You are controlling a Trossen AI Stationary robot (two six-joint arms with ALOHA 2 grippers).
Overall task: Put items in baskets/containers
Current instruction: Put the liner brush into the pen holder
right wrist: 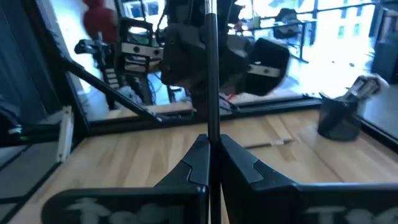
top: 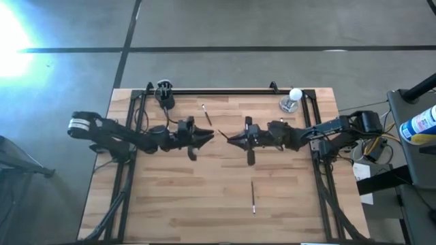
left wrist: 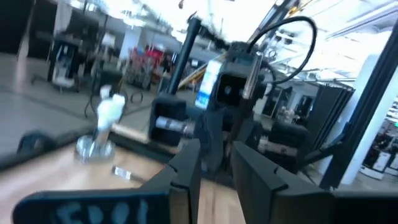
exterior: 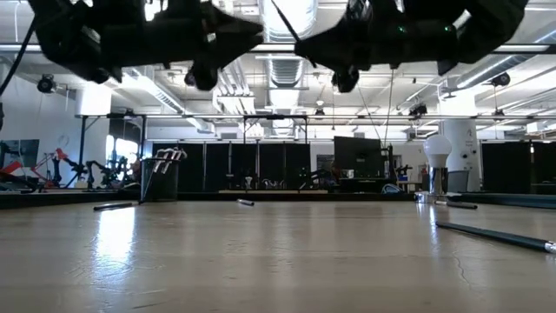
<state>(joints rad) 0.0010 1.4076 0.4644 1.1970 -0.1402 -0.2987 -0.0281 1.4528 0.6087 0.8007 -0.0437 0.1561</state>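
One stick (top: 253, 197) lies on the table (top: 177, 211) near the front edge. Mid-table, raised: right gripper (right wrist: 210, 146) pinches a dark stick (right wrist: 210, 74); left gripper (top: 208, 135) faces it, fingers narrowly apart, empty. Another stick (top: 206, 113) behind; black cup (top: 165, 98) with sticks at far left corner

A white ball on a metal stand (top: 291, 99) sits near the table's (top: 170, 204) far right corner.
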